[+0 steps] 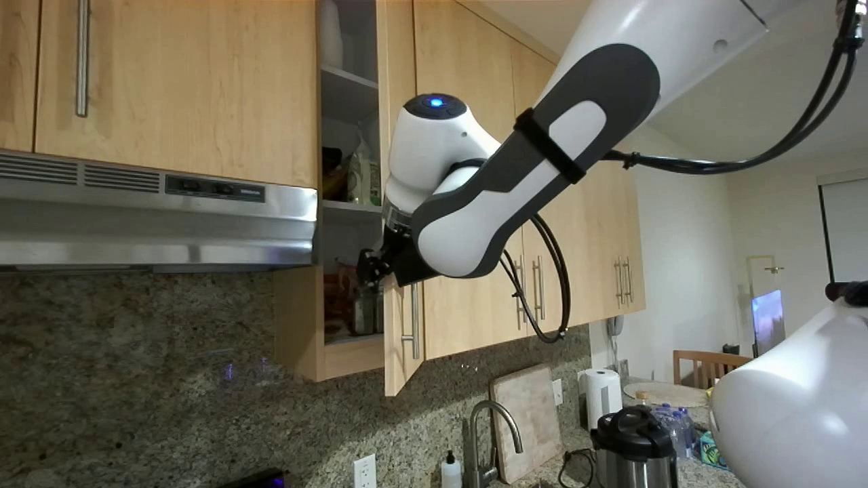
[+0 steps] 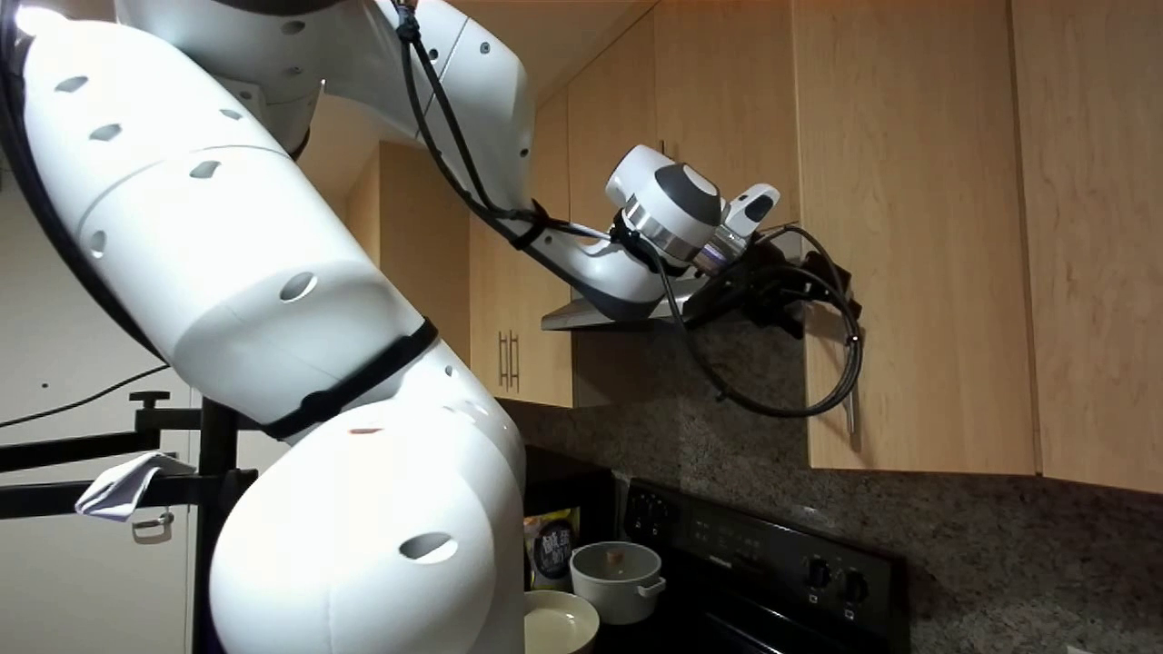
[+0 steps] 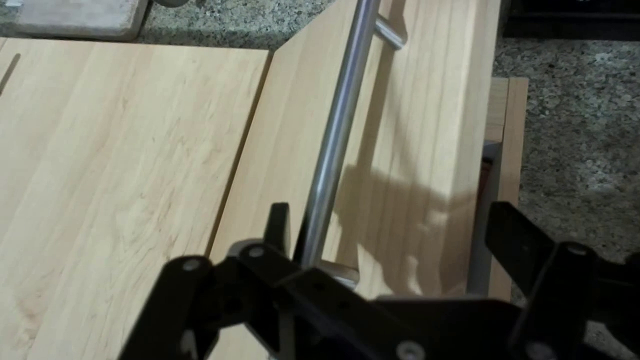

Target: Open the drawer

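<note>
Insp. from my remote stn.: the cabinet (image 1: 352, 359) is on the wall betw. the steel range hood (image 1: 156, 234) and a row of closed wall doors (image 1: 468, 318); its door (image 3: 425, 125) stands ajar, w/ shelves (image 1: 349, 78) and a bag (image 1: 364, 179) showing inside. My gripper (image 3: 390, 220) is at the upper end of the door's handle (image 3: 336, 130), fingers (image 3: 515, 240) spread well apart: one just past the handle, the other beyond the door's free edge, so handle & edge lie betw. them. Contact w/ either: can't tell. Obstructions: in an exterior view the arm (image 1: 468, 237) covers part of the door and neighbouring fronts; a loop of blk cable (image 2: 789, 413) hangs before the door & overlaps the handle in an exterior view. Hood is just beside the cabinet, on the door's opening side. Below, well apart from the gripper: faucet (image 1: 475, 434), cutting board (image 1: 525, 407) leaning on the granite backsplash (image 1: 169, 379), pump bottle (image 1: 451, 472), steel cooker (image 1: 634, 440) w/ blk lid. Stove side: lidded pot (image 2: 616, 586) beside a pale pan (image 2: 559, 622), near the ctrl panel (image 2: 727, 536).
</note>
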{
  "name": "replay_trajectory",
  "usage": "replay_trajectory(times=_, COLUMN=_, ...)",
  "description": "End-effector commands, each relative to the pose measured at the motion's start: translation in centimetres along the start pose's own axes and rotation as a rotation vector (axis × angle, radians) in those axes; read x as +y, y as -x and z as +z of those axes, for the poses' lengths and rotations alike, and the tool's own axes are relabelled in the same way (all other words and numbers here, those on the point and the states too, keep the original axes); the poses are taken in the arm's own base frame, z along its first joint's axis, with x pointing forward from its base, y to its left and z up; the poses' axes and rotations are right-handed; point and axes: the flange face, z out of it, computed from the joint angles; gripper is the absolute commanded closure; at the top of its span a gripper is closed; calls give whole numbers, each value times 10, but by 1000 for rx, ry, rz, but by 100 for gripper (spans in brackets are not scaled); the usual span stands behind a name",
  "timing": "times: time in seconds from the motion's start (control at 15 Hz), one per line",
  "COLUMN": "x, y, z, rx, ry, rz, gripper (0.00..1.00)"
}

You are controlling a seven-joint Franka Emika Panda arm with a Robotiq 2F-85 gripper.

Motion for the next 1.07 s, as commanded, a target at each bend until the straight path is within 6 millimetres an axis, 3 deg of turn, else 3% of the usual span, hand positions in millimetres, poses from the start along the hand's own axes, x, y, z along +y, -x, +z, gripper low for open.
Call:
replay_trajectory(times=0.0, x=3, y=-6, z=9, rx=16, ry=17, rz=48, gripper=0)
replay_trajectory(times=0.6, x=13, y=-3, z=18, rx=9, ry=64, rz=136, gripper=0)
replay_trajectory(times=1.0, x=22, y=3, z=9, rx=29, ry=70, rz=182, gripper=0)
